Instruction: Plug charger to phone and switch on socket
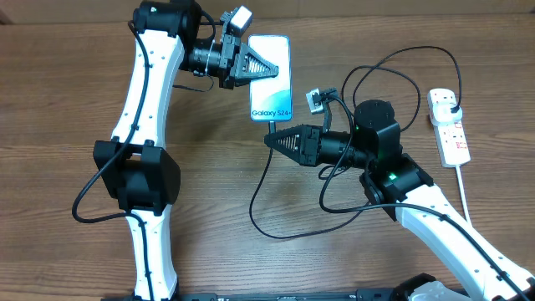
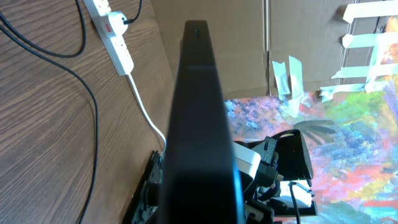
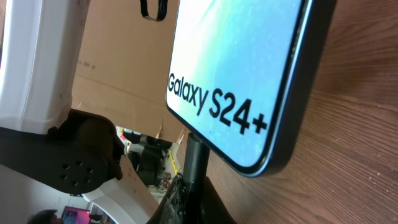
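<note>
Nearest the robot's base, the right gripper (image 1: 270, 140) clenches the charger (image 1: 259, 196) at its connector tip, which touches the bottom edge of the phone (image 1: 272, 90), while the black cable loops back over the table (image 1: 67, 84). Beyond it the phone faces up, glowing light blue, with the left gripper (image 1: 271, 70) clamped on one long edge. Far right, the socket (image 1: 452, 134) holds the charger's plug.

Overhead looked straight down at the table (image 1: 67, 100); both wrist cameras faced each other, close against the shared phone (image 1: 271, 75).
</note>
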Available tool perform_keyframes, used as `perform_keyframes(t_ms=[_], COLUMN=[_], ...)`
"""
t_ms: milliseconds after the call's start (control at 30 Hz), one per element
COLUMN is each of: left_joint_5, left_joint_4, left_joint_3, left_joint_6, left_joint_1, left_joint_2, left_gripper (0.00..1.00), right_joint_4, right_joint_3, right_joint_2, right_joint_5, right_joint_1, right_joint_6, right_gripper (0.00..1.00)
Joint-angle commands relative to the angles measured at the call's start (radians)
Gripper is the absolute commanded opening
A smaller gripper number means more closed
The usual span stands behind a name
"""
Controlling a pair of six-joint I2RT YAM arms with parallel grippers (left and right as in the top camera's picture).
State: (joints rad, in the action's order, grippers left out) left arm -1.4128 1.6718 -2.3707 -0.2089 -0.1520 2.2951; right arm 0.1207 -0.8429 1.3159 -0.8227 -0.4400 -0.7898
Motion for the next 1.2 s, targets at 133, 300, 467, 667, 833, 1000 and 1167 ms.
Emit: perform_keyframes(t_ms=[133,300,467,667,833,1000,1167], left_joint_5=[0.037,0.038,0.053,0.154,0.321,0.478,0.496], left_joint_4=[0.018,0.008,-0.027,-0.031,-0.032,-0.039,-0.074], left_joint_3=[-0.02,-0.02,-0.02,-0.02,-0.02,-0.02,-0.02], left_joint_6=[-0.004,-0.004,0.0,0.0,-0.001,0.0,0.037], left_joint_1=[-0.047,-0.035,-0.003,0.042,0.054,0.048,0.047], left_joint_2=[-0.04,-0.04,-0.04,-0.04,-0.04,-0.038,-0.013], left_gripper=[0.04,0.04,0.05,0.04,0.05,0.04,0.04], right_joint_4=[0.032,0.027,0.015,-0.005,-0.01,-0.071,-0.17], right_joint_3=[-0.015,-0.015,-0.015,-0.015,-0.015,-0.015,-0.015], right_joint_2=[0.003,0.003,0.003,0.003,0.003,0.003,0.003], right_joint_5=[0.126,0.116,0.098,0.095,0.096,0.106,0.122], right_joint_1=[0.045,0.045,0.045,0.045,0.045,0.045,0.045], right_joint_6=[-0.003,-0.002,0.002,0.002,0.003,0.013,0.059], right_gripper=[0.04,0.06,0.3,0.45,0.52,0.54,0.55])
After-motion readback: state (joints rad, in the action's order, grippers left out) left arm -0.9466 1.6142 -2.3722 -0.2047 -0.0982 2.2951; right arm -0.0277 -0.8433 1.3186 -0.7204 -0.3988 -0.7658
